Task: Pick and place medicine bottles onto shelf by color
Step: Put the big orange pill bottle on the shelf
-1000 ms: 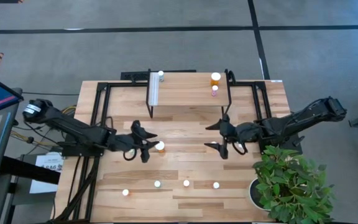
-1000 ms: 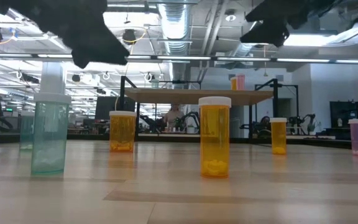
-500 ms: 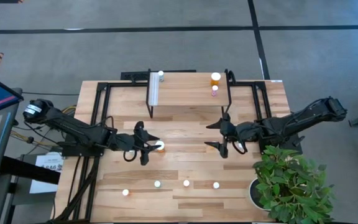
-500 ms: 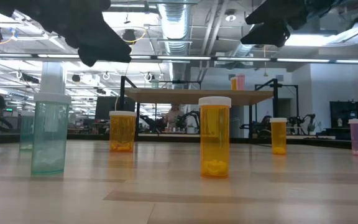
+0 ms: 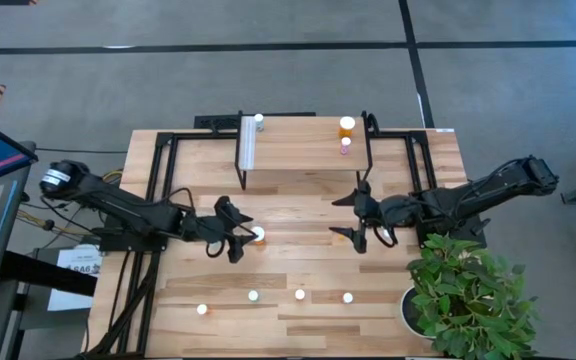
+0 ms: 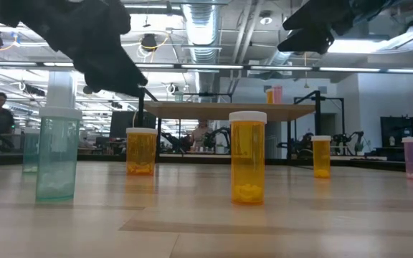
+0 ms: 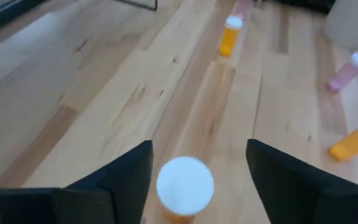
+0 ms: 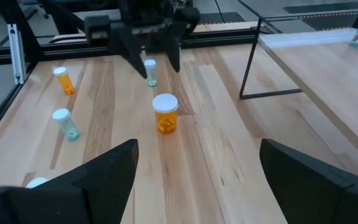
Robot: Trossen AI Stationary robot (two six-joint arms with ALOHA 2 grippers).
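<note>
The left claw hovered with fingers still opening, above and just before a white-capped orange medicine bottle standing mid-surface, short of the small light-wood shelf. Lowering to the bottle seemed next, with fingers open. The right claw waited wide open nearby.

The table is pale striped wood planks, framed by black rails. On it, the shelf shows the same light wood, with a white strip along one short edge and thin black legs. On the shelf stand an orange bottle and a pink bottle, both white-capped. Beside the shelf, the white-capped orange bottle sits below and just beyond dark fingers. A green plant fills the table's corner.
</note>
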